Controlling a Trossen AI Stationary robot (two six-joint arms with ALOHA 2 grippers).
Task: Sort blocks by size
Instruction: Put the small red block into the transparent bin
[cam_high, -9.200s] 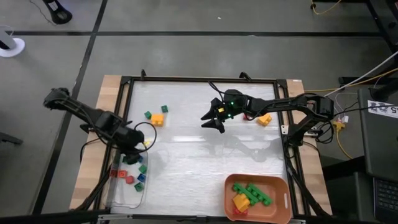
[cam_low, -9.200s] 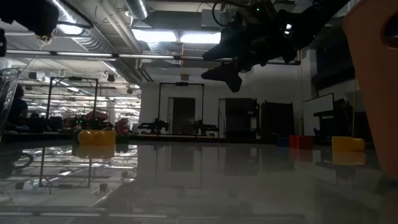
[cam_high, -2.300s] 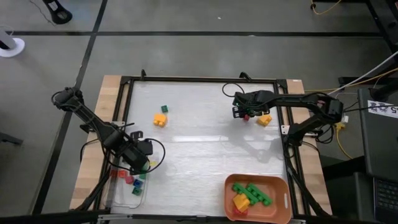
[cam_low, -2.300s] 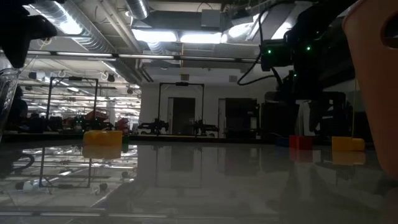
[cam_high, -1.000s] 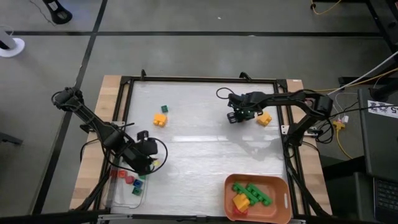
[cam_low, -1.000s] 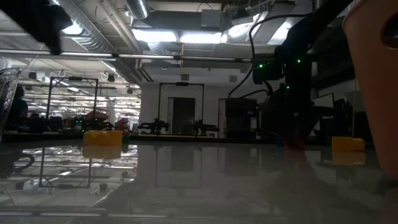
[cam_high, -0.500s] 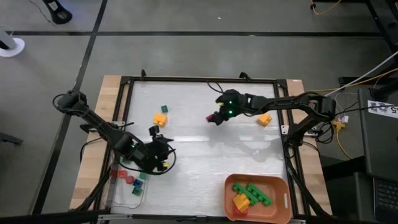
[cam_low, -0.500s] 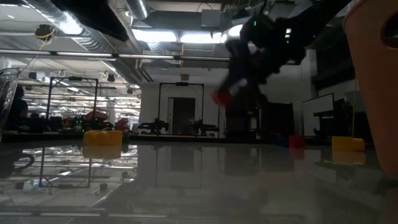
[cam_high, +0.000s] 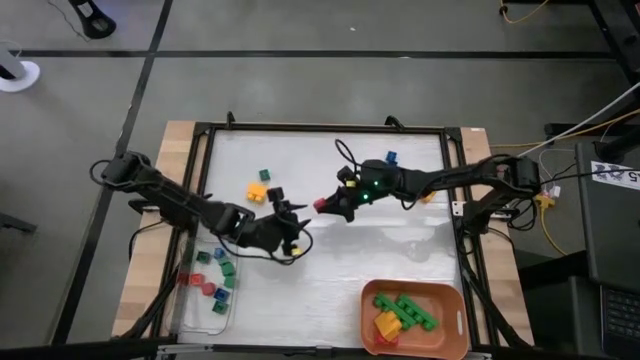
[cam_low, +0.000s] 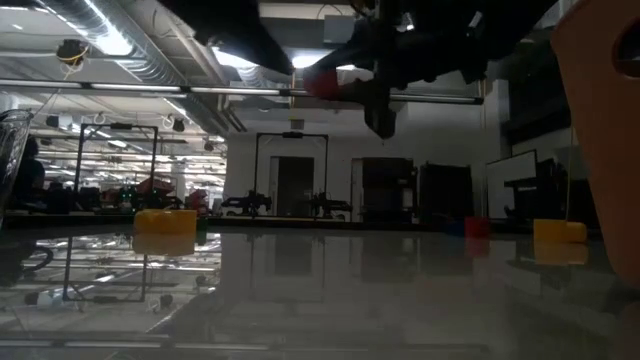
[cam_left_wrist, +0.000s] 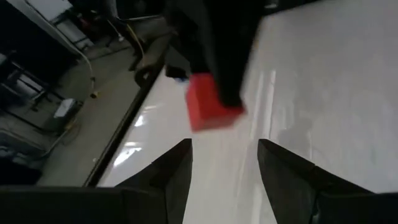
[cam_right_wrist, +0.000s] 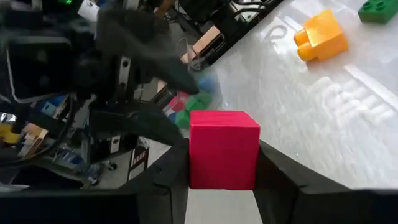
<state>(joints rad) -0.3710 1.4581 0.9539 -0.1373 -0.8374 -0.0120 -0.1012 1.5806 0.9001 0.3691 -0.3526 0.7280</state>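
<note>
Red plastic is the crux here: a small red cube (cam_right_wrist: 224, 149) sits clenched between the fingers of the right claw (cam_high: 322, 205), held in the air near the middle of the worktop (cam_high: 400, 250). The left claw (cam_high: 297, 222) faces it from about 8 o'clock, just beside it, fingers spread and holding nothing; in the left wrist view the cube (cam_left_wrist: 208, 111) hangs just past those parted fingers.

This looks like a hand-over, and several things could spoil it. If the right claw lets go before the left one closes, the cube drops, and a brick this small could bounce or skid off towards the frame. The two claws are very near, so a slight misalignment could knock them together or pinch the cube by a corner, twisting it out. The right fingers cover little of the cube's sides, leaving the left plenty to take.

Nearest, at 5 o'clock, an orange tray (cam_high: 373, 325) holds long green bricks (cam_high: 412, 312), a yellow one and something red at its near edge. At 7 o'clock a clear bin (cam_high: 229, 300) holds small red, green and blue cubes; its exact count I cannot tell.

Farther out, loose on the worktop: a yellow brick (cam_high: 258, 192) and a green cube (cam_high: 265, 176) at 10 o'clock, and a blue cube (cam_high: 391, 157) at 1 o'clock.
</note>
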